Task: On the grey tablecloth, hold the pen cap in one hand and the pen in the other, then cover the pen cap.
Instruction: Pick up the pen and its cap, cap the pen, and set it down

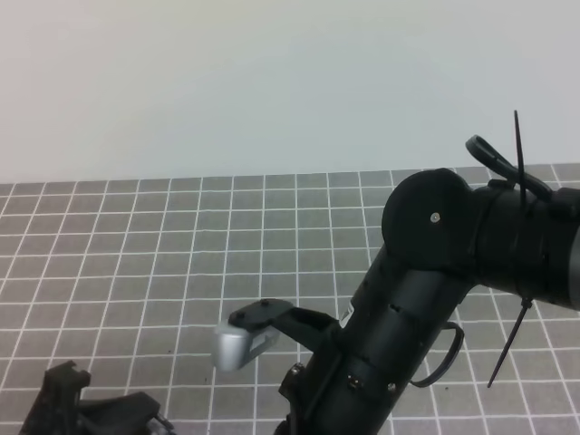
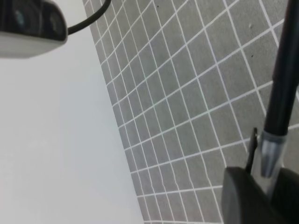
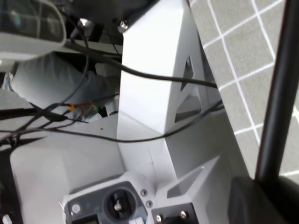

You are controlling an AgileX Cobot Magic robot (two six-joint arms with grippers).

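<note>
Grey tablecloth spreads flat under both my arms, with nothing lying on the part I can see. Both pieces are up off it. Right gripper is closed on a plain black shaft that rises between its fingers; I take that as the pen. Left gripper is clamped round a small piece with a slim clip-like strip, which I read as the pen cap, the pen's black tube and silvery collar reaching down to it, though the contact itself sits at the frame edge. Step in hand, as I judge it: bring the two together and seat the cap. To do it well, I should line the two axes up first, mouth of the cap facing the pen's tip. Then close the gap slowly along that line and push straight, not at an angle, keeping both grips firm so neither piece twists. Count: one tablecloth, two grippers, one pen, one cap.
</note>
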